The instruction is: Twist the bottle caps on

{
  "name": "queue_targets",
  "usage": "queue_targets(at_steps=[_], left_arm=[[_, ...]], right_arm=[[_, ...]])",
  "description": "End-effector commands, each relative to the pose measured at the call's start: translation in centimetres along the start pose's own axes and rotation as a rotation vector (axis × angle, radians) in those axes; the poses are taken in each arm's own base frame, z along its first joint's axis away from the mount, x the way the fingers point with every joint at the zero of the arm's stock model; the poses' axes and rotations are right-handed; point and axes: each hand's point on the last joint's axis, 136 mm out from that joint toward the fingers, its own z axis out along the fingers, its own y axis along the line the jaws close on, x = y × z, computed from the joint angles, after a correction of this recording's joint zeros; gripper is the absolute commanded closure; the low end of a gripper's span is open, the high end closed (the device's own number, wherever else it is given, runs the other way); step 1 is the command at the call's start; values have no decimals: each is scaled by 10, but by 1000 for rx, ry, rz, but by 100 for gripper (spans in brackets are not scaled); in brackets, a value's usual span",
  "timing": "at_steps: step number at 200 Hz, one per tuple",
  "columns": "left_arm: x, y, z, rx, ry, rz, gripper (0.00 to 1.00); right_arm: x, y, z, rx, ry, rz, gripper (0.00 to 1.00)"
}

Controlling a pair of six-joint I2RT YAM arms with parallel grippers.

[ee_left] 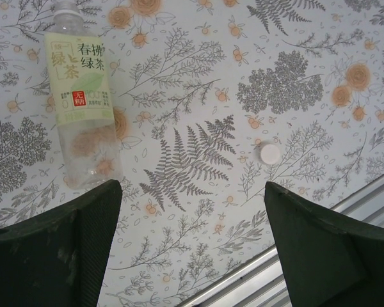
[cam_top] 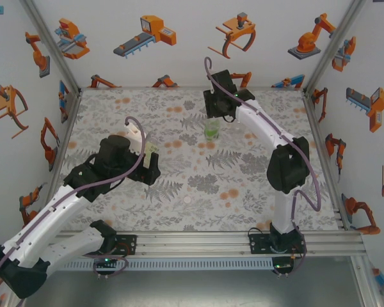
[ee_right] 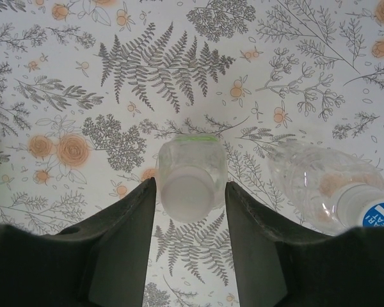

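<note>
On the worktop (cam_top: pixel 243 192), the green-labelled bottle (ee_right: pixel 192 150) is standing upright between the jaws of the right gripper (ee_right: pixel 191 185) — a clear bottle (ee_right: pixel 320 182) is laid beside it. The jaws of the left gripper (ee_left: pixel 192 188) are spread wide above a loose cap (ee_left: pixel 268 153), the yellow-green bottle (ee_left: pixel 77 96) lying nearby.

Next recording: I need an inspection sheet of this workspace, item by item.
Surface: floral-print table, no spills seen.
Job's things: pale-label bottle lying down; green bottle upright with a white cap on top; clear bottle lying beside it; loose cap on the table.
Clutter: nothing seen.
End effectors: left open, near the pale-label bottle; right straddling the green bottle's top, contact unclear.
Cables: purple cables run along both arms.
Surroundings: white walls with orange robot pictures; metal rail at the near edge.
</note>
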Motion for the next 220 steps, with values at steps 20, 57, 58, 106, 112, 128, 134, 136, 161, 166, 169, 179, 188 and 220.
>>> queue_targets(at_steps=[20, 57, 58, 106, 112, 128, 134, 136, 161, 166, 169, 179, 188, 220], left_arm=[[8, 15, 12, -50, 62, -24, 16], [19, 35, 34, -80, 144, -24, 16], [19, 36, 35, -82, 145, -25, 16], [29, 76, 71, -141, 256, -36, 17], [30, 81, 76, -152, 273, -33, 17], [36, 93, 92, -179, 331, -16, 17], [39, 96, 99, -187, 355, -3, 17], [40, 97, 101, -189, 361, 1, 17], [49, 108, 125, -208, 433, 16, 16], [51, 110, 130, -210, 444, 14, 16], [51, 110, 133, -212, 448, 17, 16], [53, 114, 141, -224, 464, 19, 16], [56, 119, 148, -238, 484, 22, 16], [68, 131, 171, -276, 556, 39, 16]], right_arm=[[-20, -1, -34, -8, -45, 9, 53], [-26, -4, -63, -10, -91, 15, 53], [-26, -4, -63, -10, -90, 14, 53], [-10, -10, -93, -11, -109, 45, 53], [-8, -11, -98, -13, -114, 53, 53], [-1, -13, -108, -13, -123, 66, 53], [2, -15, -111, -8, -126, 67, 53], [3, -16, -112, -5, -127, 68, 53], [13, -24, -123, 23, -134, 66, 53], [15, -25, -125, 26, -134, 66, 53], [16, -26, -126, 29, -135, 66, 53], [19, -27, -131, 32, -138, 66, 53], [22, -29, -133, 34, -138, 68, 53], [26, -32, -145, 41, -152, 74, 52]])
